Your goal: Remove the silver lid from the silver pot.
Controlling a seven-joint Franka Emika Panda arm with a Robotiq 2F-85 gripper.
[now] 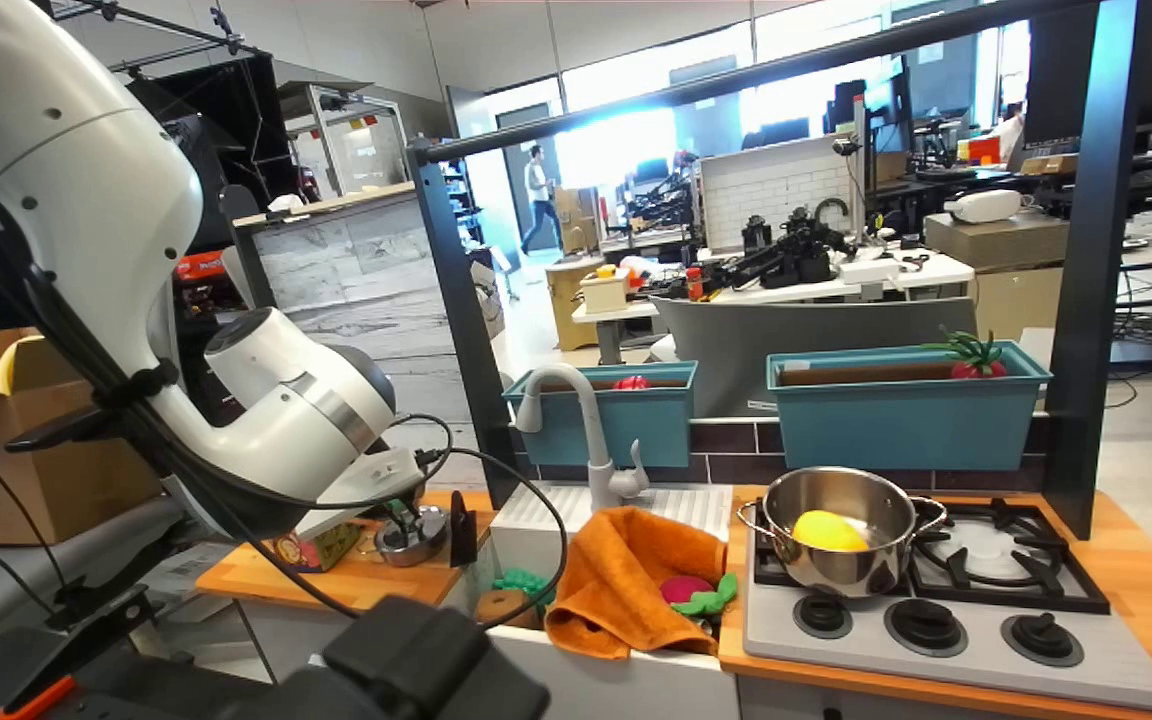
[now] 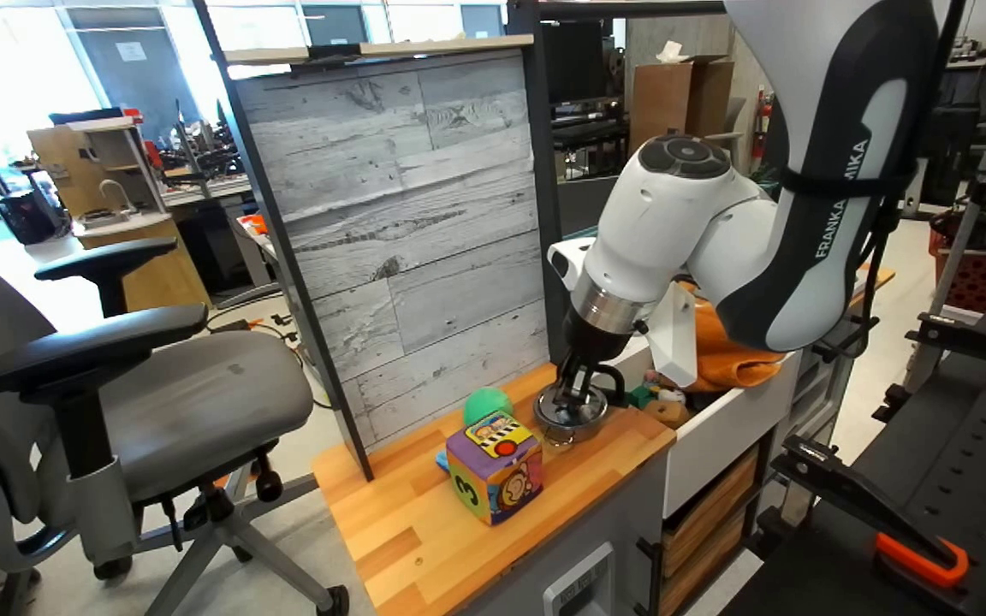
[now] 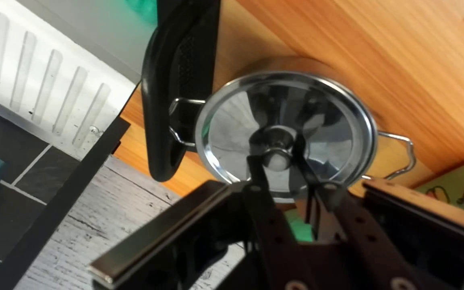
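Observation:
The silver pot stands on the wooden counter, in both exterior views; its wire handle shows in the wrist view. The round silver lid covers the pot's top and appears seated on it. My gripper points down at the lid, with one finger on each side of its knob. The fingers are close together and appear to touch the knob. In an exterior view the gripper stands directly over the lid. The pot's inside is hidden.
A coloured soft cube and a green ball stand near the pot. A black handled object is close beside it. A wood-patterned panel rises behind. An orange cloth hangs over the sink. An uncovered pot is on the stove.

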